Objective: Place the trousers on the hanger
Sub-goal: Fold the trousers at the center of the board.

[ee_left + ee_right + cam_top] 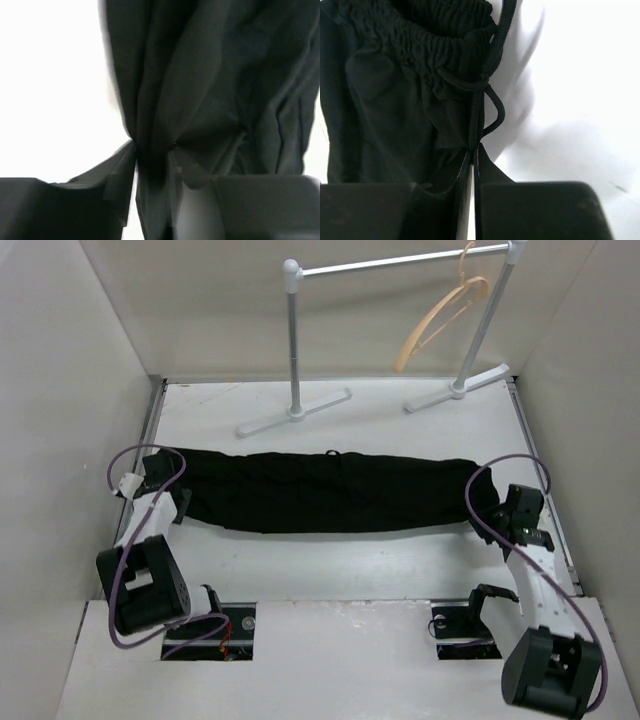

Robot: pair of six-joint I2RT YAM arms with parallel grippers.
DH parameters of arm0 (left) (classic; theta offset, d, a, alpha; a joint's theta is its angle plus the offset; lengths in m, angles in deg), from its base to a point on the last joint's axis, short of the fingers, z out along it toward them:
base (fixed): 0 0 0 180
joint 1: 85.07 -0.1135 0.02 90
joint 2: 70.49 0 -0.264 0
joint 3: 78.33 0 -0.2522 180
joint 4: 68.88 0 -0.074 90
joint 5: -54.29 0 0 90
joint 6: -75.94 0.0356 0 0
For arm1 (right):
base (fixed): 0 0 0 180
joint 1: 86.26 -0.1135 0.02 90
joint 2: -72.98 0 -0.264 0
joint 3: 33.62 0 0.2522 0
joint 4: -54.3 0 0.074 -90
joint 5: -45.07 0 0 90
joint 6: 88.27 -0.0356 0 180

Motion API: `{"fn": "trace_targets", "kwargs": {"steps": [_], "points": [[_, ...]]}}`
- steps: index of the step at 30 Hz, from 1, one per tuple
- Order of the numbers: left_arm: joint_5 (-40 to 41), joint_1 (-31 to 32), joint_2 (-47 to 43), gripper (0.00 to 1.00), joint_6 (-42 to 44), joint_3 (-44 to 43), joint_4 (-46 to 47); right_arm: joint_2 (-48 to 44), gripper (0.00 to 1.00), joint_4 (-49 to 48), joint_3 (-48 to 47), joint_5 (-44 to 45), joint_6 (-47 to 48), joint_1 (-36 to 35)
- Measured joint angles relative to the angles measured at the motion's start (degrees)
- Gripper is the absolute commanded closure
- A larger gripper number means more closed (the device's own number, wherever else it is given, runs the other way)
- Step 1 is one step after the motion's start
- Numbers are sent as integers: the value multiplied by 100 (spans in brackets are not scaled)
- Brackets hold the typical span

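The trousers (330,490) lie stretched across the middle of the bench (400,565). Their long axis runs left to right in the top view, with one tool at each end. The hanger (440,318) hangs on the rail (400,260) at the upper right of the frame, beyond the cloth, well apart from it, and nearer the right arm.

The left tool (154,160) is at the leg end, its jaws nearly together with a gathered fold of cloth pinched between them. The right tool (474,157) is at the other end, closed tight on cloth just below the waistband (440,45), where the drawstring (492,100) runs down to it. Both arms reach low and outward, wrists near bench level. The next move, I judge, must leave the cloth on the bench and shift the left tool inward along it.
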Motion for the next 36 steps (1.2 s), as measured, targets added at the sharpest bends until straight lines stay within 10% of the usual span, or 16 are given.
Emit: {"fn": "trace_targets", "kwargs": {"steps": [7,17,29,36], "points": [[374,37,-1075,46,286,236,-863,-649,27,682,35,4,205,-79],[531,2181,-1519,46,385,-415,-734,-463,12,949,-350,555,496,431],[262,3679,-916,46,376,-398,13,1519,19,-627,-391,527,538,772],[24,3550,-916,46,380,-236,155,2483,74,-1517,-581,267,501,772]]}}
